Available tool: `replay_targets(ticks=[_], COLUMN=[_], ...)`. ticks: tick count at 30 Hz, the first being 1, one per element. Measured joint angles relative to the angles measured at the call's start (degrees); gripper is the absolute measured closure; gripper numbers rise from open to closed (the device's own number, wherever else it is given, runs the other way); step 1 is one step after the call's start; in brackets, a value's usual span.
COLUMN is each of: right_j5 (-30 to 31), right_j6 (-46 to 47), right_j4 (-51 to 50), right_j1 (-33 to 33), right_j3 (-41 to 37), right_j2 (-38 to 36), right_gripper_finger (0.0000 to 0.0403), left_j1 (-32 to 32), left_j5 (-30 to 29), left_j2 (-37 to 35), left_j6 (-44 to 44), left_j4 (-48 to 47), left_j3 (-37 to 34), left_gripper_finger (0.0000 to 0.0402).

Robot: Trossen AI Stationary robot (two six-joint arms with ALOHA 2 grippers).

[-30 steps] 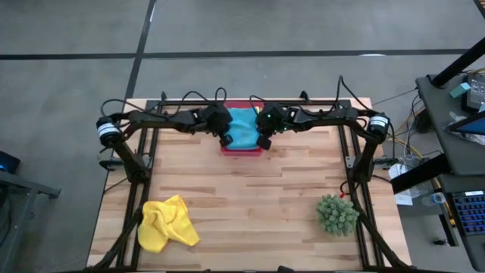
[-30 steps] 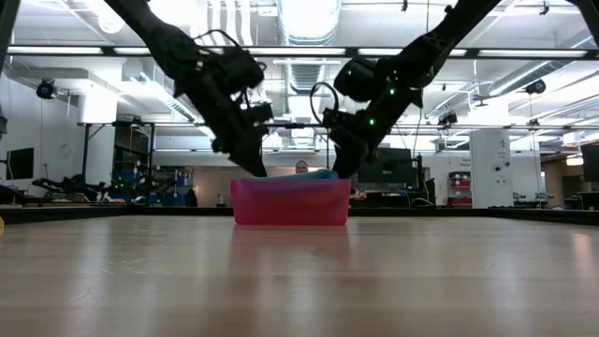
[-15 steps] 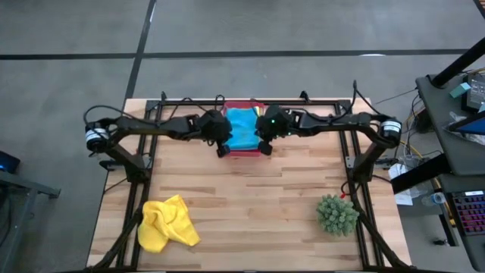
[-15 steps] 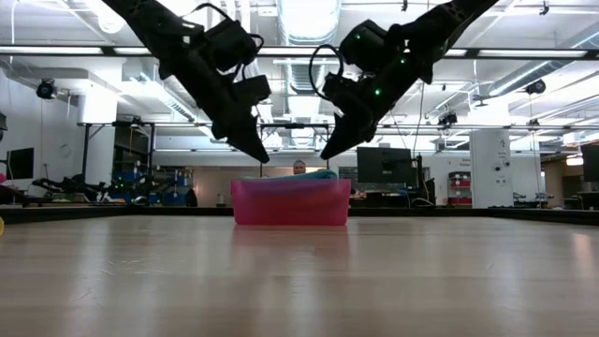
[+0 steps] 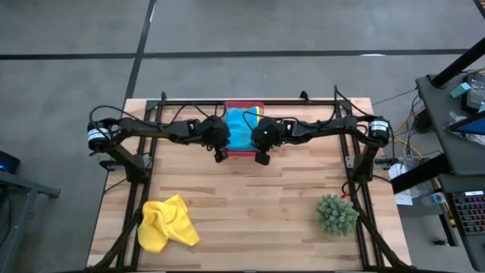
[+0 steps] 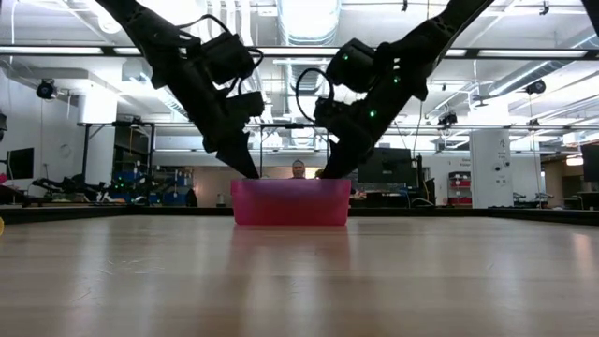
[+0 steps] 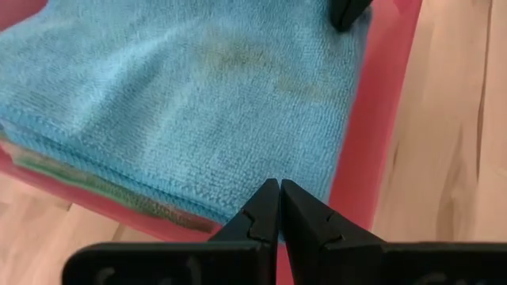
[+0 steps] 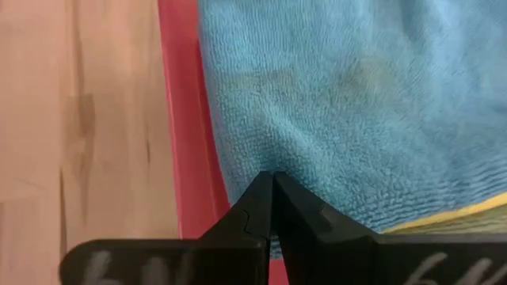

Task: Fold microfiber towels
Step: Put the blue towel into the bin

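Note:
A turquoise towel (image 5: 241, 126) lies folded on top of a stack in the pink tray (image 5: 244, 105) at the table's far middle. Green and orange layers show under it in the left wrist view (image 7: 87, 186), and a yellow edge (image 8: 444, 220) shows in the right wrist view. My left gripper (image 5: 220, 154) is shut at the towel's near left corner. My right gripper (image 5: 261, 157) is shut at its near right part. A crumpled yellow towel (image 5: 167, 222) lies at the table's near left. My left gripper has its shut fingertips (image 7: 268, 198) on the turquoise towel's left edge (image 7: 238, 186), close to the near left corner. It slants down from the left, and its tips dip below the tray's rim (image 6: 255, 174). The towel lies flat on the stack. My right gripper has its shut fingertips (image 8: 261, 194) on the turquoise towel's top (image 8: 273, 158), just inside the tray's near wall (image 8: 184, 158). It slants down from the right, and its tips dip below the rim (image 6: 328, 174). The towel lies flat.
A spiky green plant (image 5: 336, 214) stands at the near right. Bare wood spreads across the table's middle (image 5: 250, 205). A person shows far behind the tray in the low view (image 6: 298, 168).
Both grippers rose out of the tray, then came down into it again, a little nearer the table's near edge. The turquoise towel's hump, which showed above the tray's rim in the low view, no longer shows there.

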Motion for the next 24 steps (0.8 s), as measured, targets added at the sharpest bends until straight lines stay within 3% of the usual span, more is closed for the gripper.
replay_targets(ticks=[10, 24], right_j5=[0.01, 0.45], right_j6=[0.93, 0.30], right_j4=[0.16, -1.07], right_j1=[0.02, 2.07], right_j3=[0.00, -0.25], right_j2=[0.74, -6.02], right_gripper_finger=[0.0394, 0.0394], left_j1=[-0.09, -1.29], left_j5=[0.00, -1.79], left_j2=[1.84, -1.06], left_j6=[-0.07, -2.75], left_j4=[0.11, 0.02], left_j3=[-0.09, 0.61], left_gripper_finger=[0.0400, 0.0400])
